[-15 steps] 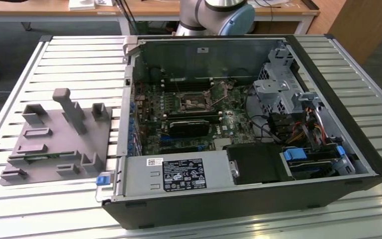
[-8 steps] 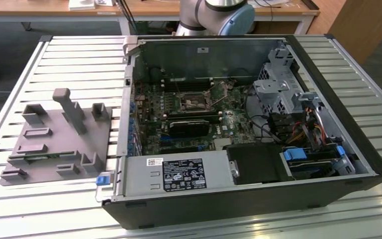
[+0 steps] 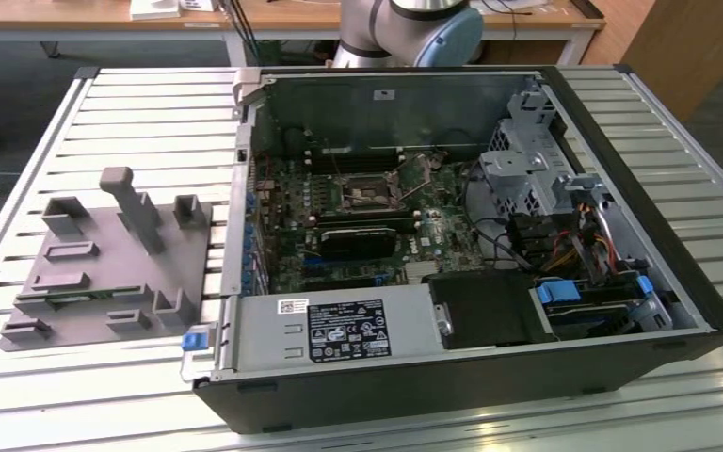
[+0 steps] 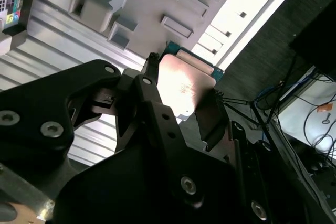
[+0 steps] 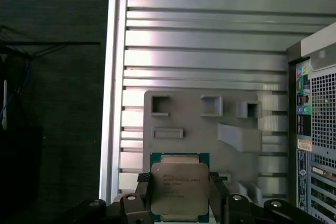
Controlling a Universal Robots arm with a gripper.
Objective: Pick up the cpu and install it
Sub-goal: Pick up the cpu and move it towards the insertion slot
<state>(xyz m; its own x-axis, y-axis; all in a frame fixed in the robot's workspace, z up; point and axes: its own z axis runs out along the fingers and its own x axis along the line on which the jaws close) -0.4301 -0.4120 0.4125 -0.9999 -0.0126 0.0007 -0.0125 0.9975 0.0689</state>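
Black gripper [image 5: 180, 198] fingers [image 4: 152, 103] are set wide on the edges of the cpu [image 5: 178, 179], a thin square chip with a silvery metal top on a green board. It hangs in the air over the grey plastic fixture with posts [image 5: 199, 129] on the slatted metal table [image 5: 210, 35].

Risk: edge-only hold, so the chip could slip or tilt.

The open black computer case [image 3: 462, 395] has tall walls. The motherboard socket [image 3: 368, 193] sits tight among cables and a black module [image 3: 355, 240]. There is more room over the table.

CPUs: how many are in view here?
1. The cpu is clamped in the gripper, seen in both wrist views; another could sit hidden inside the computer case.
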